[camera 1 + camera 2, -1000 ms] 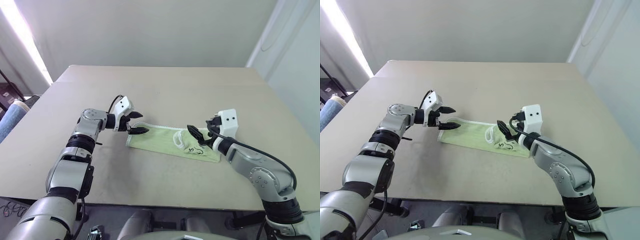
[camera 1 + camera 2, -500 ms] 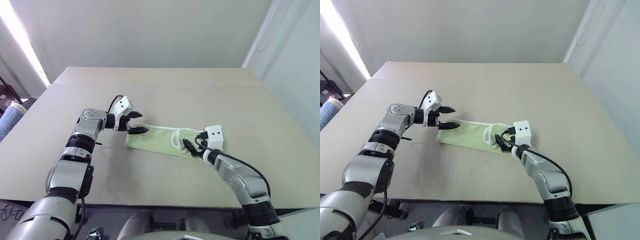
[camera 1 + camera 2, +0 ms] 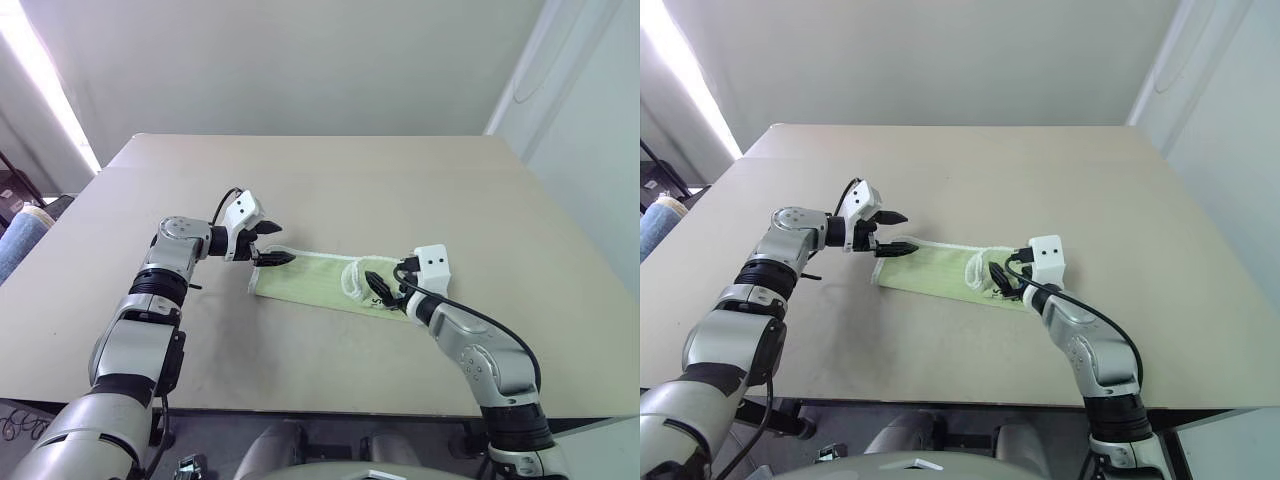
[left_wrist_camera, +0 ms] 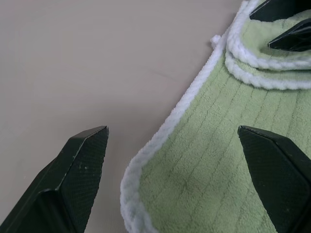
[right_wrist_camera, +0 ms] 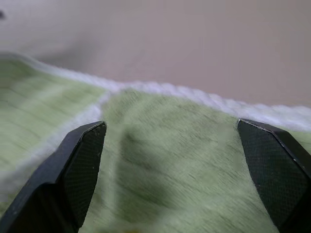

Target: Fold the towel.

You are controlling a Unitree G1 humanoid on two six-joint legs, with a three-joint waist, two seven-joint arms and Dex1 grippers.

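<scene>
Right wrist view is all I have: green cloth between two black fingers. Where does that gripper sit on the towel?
Observer: The right gripper is at the towel's right end, over its bunched white edging.
Operator: And the other arm?
Observer: The left gripper is at the opposite end, jaws open astride the white-edged corner.
Operator: Is the towel spread flat?
Observer: It lies as a narrow strip on the table, apparently already folded lengthwise.
</scene>
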